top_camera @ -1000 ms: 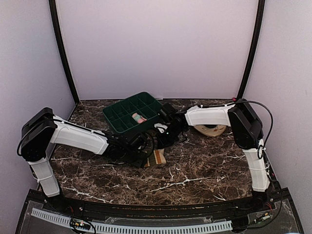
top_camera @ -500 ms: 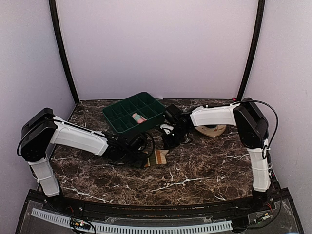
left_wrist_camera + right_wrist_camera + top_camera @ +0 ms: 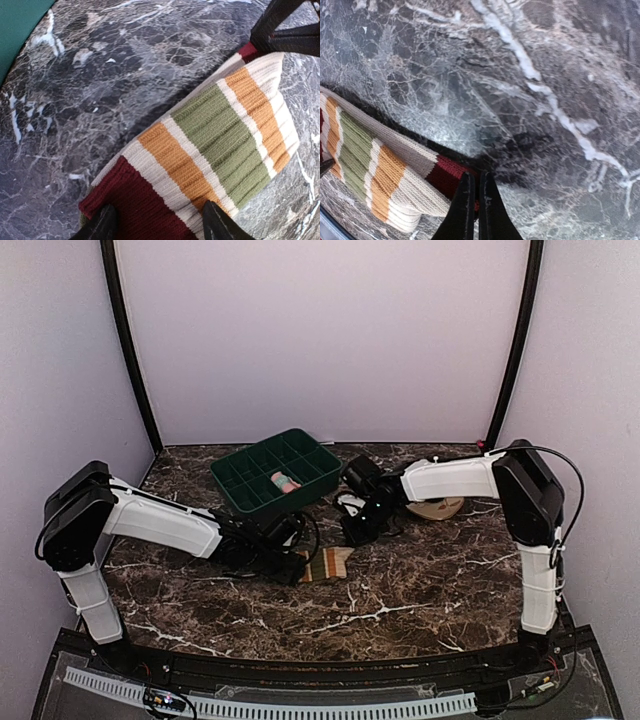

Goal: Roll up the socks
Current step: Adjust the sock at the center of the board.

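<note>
The tan-beige sock [image 3: 328, 564], with maroon ends and orange and green stripes, lies flat on the marble table between both grippers. My left gripper [image 3: 298, 566] is open, its fingertips [image 3: 102, 226] straddling the sock's maroon end [image 3: 135, 200]. My right gripper [image 3: 356, 537] is shut on the sock's other maroon end [image 3: 447, 175], its jaws pinched together [image 3: 474, 182]; its fingers also show in the left wrist view [image 3: 285, 30]. The pink sock [image 3: 285, 481] sits rolled in a compartment of the green tray [image 3: 228, 493].
The green divided tray stands at the back centre-left, and its corner shows in the left wrist view [image 3: 15, 20]. A tan round object [image 3: 437, 507] lies behind my right arm. Black frame posts and pale walls enclose the table.
My right gripper has moved right with the sock's maroon end, drawing the sock out longer toward the right. My left gripper has stayed over the other end.
</note>
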Robot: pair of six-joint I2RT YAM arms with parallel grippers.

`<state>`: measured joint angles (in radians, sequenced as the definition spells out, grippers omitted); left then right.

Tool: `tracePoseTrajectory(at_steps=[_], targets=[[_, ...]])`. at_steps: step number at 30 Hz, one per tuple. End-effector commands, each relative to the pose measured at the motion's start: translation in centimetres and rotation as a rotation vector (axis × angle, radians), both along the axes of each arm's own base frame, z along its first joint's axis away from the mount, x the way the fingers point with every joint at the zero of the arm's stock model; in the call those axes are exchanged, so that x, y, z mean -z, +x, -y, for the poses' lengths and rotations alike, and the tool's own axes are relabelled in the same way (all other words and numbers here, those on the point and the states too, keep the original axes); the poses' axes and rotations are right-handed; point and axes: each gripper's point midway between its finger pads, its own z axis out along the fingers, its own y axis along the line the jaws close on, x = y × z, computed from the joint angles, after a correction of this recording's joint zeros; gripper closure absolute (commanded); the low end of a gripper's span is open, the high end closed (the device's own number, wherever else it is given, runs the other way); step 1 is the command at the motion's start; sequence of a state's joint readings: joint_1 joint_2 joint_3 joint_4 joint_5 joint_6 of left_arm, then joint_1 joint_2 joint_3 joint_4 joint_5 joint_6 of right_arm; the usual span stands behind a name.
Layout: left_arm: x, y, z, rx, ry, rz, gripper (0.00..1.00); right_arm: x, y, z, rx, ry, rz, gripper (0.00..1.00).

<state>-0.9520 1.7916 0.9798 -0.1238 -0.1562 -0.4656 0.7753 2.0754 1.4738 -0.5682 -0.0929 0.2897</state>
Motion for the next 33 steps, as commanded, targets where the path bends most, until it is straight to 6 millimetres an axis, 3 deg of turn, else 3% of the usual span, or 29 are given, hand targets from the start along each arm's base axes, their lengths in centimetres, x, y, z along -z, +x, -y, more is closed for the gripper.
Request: tracePoseTrajectory(at_steps=[1, 4, 7, 15, 18, 19, 20, 28, 33], targets=[[1.8, -2.3, -0.9, 0.068, 0.040, -0.090, 0.39, -3.7, 2.3, 1.5, 0.069, 0.006, 0.124, 0.90], [1.6, -2.5, -0.4, 0.087, 0.019, -0.095, 0.39, -5.7, 2.8, 0.9, 0.078, 0.068, 0.171, 0.74], [1.7, -2.6, -0.2, 0.098, 0.013, -0.102, 0.39, -6.6, 2.8, 0.4, 0.093, 0.132, 0.186, 0.69], [1.9, -2.6, -0.3, 0.088, 0.024, -0.110, 0.39, -8.1, 0.1, -2.7, 0.126, 0.476, 0.096, 0.69], [2.0, -2.6, -0.3, 0.083, 0.024, -0.118, 0.39, -7.0, -0.9, -2.9, 0.101, 0.526, 0.137, 0.69], [2.1, -2.6, -0.3, 0.082, 0.025, -0.120, 0.39, -7.3, -2.5, -3.9, 0.144, 0.620, 0.005, 0.72], [2.2, -2.7, -0.3, 0.082, 0.026, -0.125, 0.39, -7.4, -2.9, -4.3, 0.148, 0.655, -0.012, 0.72], [2.3, -2.6, 0.0, 0.089, 0.029, -0.131, 0.39, -7.4, -4.6, -6.3, 0.143, 0.802, -0.090, 0.74], [2.2, -2.6, 0.0, 0.090, 0.031, -0.132, 0.39, -5.9, -5.3, -7.2, 0.152, 0.821, -0.144, 0.74]])
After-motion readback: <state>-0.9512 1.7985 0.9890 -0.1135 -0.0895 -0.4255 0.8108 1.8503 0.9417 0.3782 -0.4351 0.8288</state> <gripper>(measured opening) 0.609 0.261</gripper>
